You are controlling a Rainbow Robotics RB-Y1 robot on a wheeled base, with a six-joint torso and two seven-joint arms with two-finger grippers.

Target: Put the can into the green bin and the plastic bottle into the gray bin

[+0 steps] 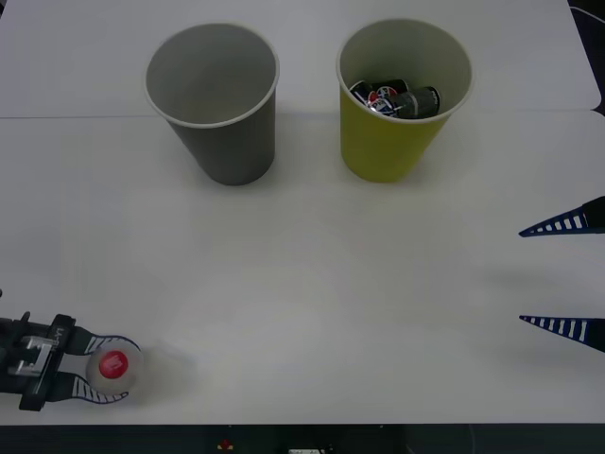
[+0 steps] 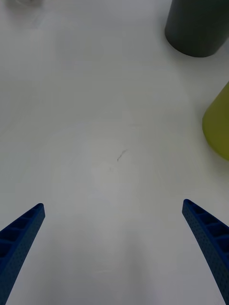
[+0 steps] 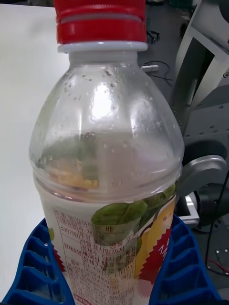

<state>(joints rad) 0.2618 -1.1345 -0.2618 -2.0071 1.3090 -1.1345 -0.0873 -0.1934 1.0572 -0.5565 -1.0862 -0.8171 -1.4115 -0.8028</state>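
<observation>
At the table's near left corner my left gripper (image 1: 112,367) is shut on the plastic bottle (image 1: 114,366), which stands upright with its red cap facing up. The left wrist view has the clear plastic bottle (image 3: 107,157) close up, blue fingers (image 3: 183,267) pressed on both sides of its fruit label. The gray bin (image 1: 216,104) stands at the back left, nothing in it. To its right is the green bin (image 1: 402,95) with the dark can (image 1: 392,98) lying inside. My right gripper (image 1: 567,274) hangs open over the table's right edge, nothing between its fingers.
The white table (image 1: 312,284) is bare between the bins and its front edge. In the right wrist view the gray bin (image 2: 198,26) and the green bin (image 2: 218,126) sit ahead, beyond my open right gripper (image 2: 114,238). Robot parts and cables (image 3: 205,143) lie beyond the table's edge.
</observation>
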